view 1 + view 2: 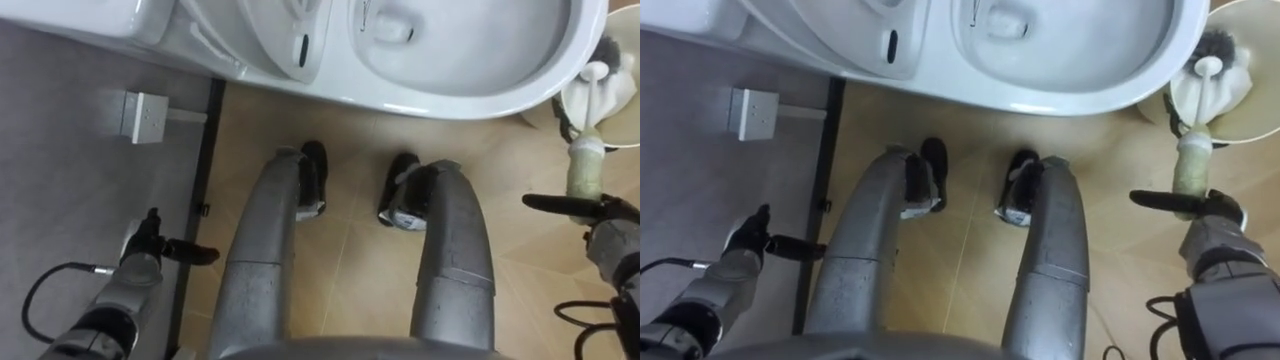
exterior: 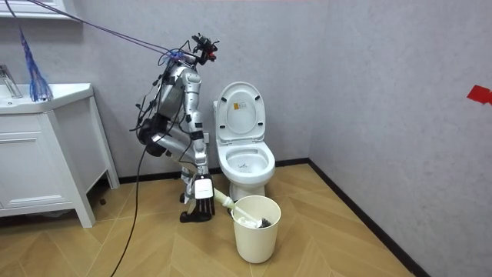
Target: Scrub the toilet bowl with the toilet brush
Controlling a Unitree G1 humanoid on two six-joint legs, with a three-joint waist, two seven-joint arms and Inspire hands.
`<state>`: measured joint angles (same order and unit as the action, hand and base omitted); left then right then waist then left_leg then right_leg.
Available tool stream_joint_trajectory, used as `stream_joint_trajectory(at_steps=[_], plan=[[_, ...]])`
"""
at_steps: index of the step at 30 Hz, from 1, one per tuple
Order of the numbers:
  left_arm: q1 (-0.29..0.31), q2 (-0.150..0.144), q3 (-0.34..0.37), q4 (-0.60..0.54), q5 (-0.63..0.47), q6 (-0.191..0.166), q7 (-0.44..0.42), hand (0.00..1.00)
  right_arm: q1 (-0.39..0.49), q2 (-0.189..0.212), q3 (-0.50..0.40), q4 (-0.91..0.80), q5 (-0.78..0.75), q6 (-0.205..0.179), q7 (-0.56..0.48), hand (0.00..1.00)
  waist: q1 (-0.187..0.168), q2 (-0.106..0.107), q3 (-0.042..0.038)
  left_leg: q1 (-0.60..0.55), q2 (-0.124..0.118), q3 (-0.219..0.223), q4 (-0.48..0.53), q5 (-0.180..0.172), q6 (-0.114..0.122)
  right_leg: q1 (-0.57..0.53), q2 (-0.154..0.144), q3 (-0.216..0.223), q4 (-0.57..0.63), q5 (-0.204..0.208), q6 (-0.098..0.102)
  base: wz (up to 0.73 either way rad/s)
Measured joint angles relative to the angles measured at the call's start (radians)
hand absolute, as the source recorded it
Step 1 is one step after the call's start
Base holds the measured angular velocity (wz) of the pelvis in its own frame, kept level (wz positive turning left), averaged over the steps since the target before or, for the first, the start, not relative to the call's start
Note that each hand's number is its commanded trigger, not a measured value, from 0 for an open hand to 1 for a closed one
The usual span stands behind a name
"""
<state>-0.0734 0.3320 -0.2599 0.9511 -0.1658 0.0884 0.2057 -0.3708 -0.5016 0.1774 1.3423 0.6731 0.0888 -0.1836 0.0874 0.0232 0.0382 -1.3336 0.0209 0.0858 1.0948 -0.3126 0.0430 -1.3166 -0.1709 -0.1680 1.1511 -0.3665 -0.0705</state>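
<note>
The toilet brush (image 1: 1192, 160) is held beside the toilet (image 1: 450, 95).
On the tan floor (image 1: 350, 250) before the toilet, the right robot hand (image 1: 1215, 225) is clamped on its handle, the head resting in a pale bucket (image 2: 256, 235) beside the toilet; the left robot hand is open and empty.
</note>
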Motion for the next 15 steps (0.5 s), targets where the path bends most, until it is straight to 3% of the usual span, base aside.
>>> stream_joint_trajectory(at_steps=[6, 15], plan=[[0.024, 0.039, -0.001, -0.047, 0.001, -0.002, -0.002, 0.00, -0.004, -0.020, 0.038, 0.000, -0.004, 0.000, 0.022, 0.00, -0.001, -0.006, -0.0009, 0.002, 0.003, 0.001, 0.004, -0.005, 0.000, 0.001, 0.004, 0.002, 0.000, 0.002, -0.006, 0.00], [0.076, 0.047, 0.000, -0.050, 0.003, 0.000, -0.044, 0.00, -0.003, -0.054, 0.042, 0.000, -0.008, 0.002, 0.063, 0.00, 0.002, -0.009, -0.0018, 0.013, 0.002, 0.001, 0.015, -0.014, 0.009, 0.019, 0.003, 0.004, 0.001, 0.003, 0.003, 0.00]])
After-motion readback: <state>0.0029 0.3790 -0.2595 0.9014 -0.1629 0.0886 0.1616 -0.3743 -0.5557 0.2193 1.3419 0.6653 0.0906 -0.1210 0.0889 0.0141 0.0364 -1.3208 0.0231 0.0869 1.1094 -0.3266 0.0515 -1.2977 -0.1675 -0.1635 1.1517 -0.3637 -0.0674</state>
